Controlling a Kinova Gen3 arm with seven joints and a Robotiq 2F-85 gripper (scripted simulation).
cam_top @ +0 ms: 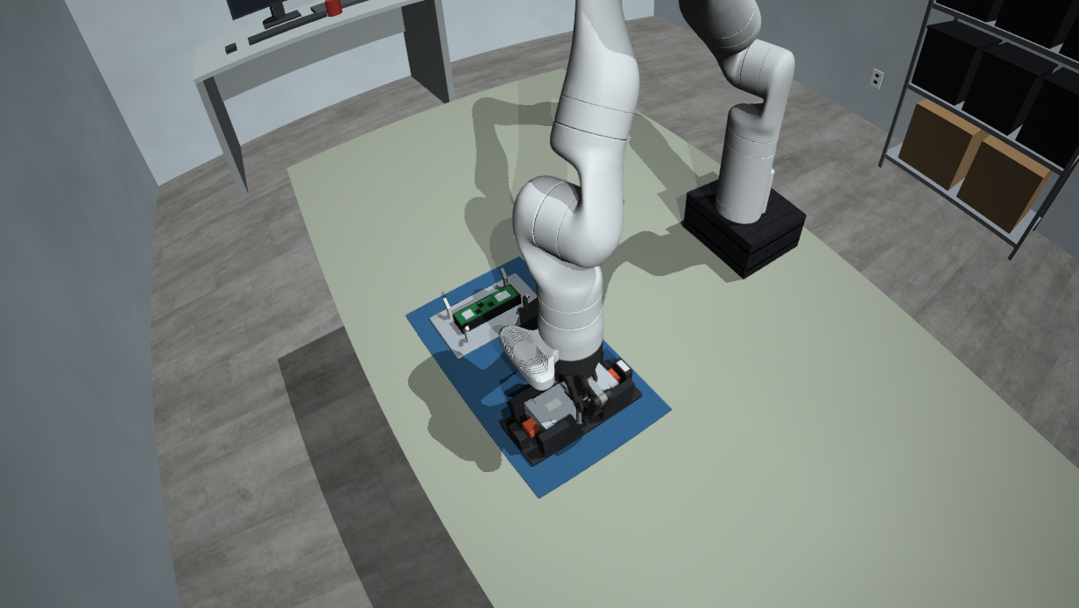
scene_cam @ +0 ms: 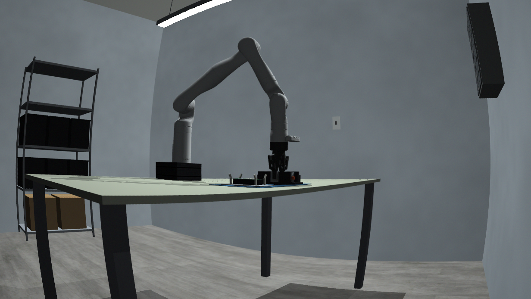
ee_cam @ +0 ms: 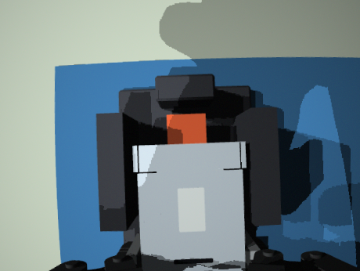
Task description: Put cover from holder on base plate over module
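The light grey cover (cam_top: 549, 407) (ee_cam: 164, 211) sits in its black holder (cam_top: 558, 438) (ee_cam: 111, 164). My gripper (cam_top: 587, 410) (scene_cam: 278, 169) points straight down over the middle of the holder and is shut on the cover, one finger at each long side. In the wrist view the cover's side walls stand slightly inward between the fingers compared with its end; the fingertips are hidden. The green-topped module (cam_top: 487, 305) stands uncovered on the light grey base plate (cam_top: 488, 334).
Several upright posts stand around the module, one (cam_top: 447, 307) at its left. A blue mat (cam_top: 543, 480) (ee_cam: 78, 196) lies under holder and base plate. Orange blocks (cam_top: 531, 427) (ee_cam: 194, 127) sit at the holder's ends. The arm's black pedestal (cam_top: 744, 241) stands farther back on the table.
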